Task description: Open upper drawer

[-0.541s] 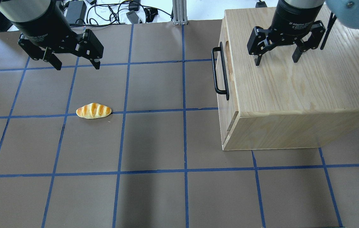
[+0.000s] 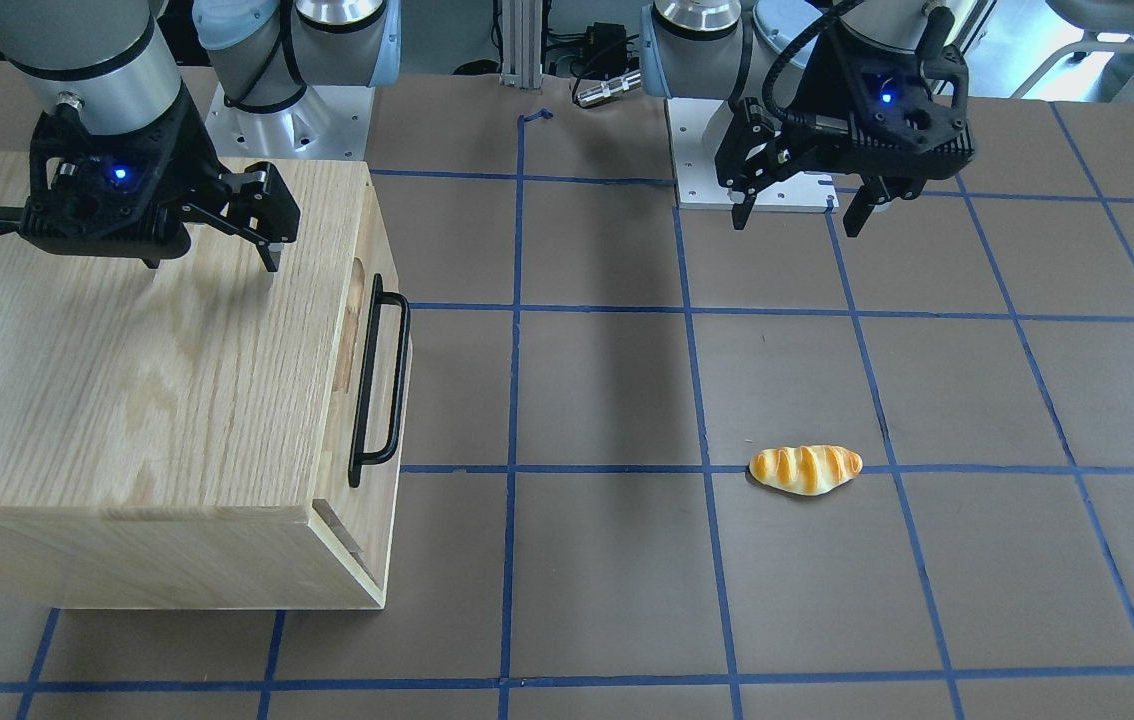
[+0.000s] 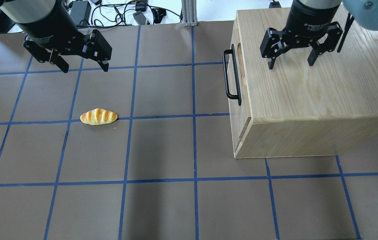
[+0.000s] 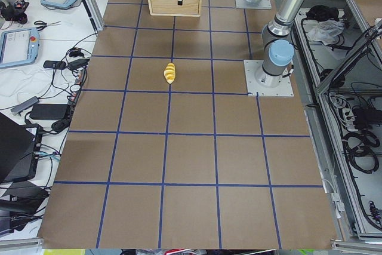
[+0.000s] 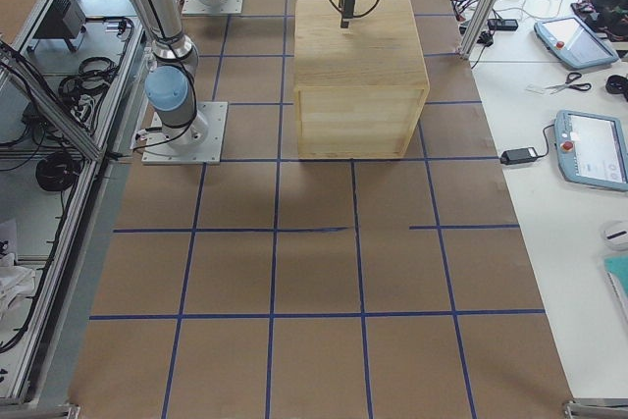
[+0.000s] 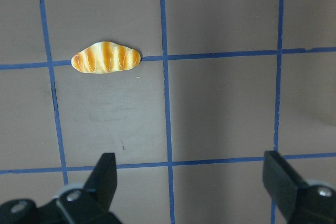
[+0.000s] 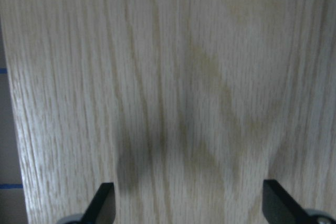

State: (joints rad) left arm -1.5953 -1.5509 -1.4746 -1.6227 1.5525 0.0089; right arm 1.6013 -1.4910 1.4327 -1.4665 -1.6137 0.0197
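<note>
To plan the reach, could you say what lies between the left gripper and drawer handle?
Overhead view: only bare mat between left gripper and handle.

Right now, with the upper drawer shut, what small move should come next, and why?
Probably carry the left gripper across toward the black handle on the upper drawer. The drawer is shut, its handle faces that arm's side of the table, and that gripper is open. The right gripper, also open, hangs above the cabinet top, away from the handle.
</note>
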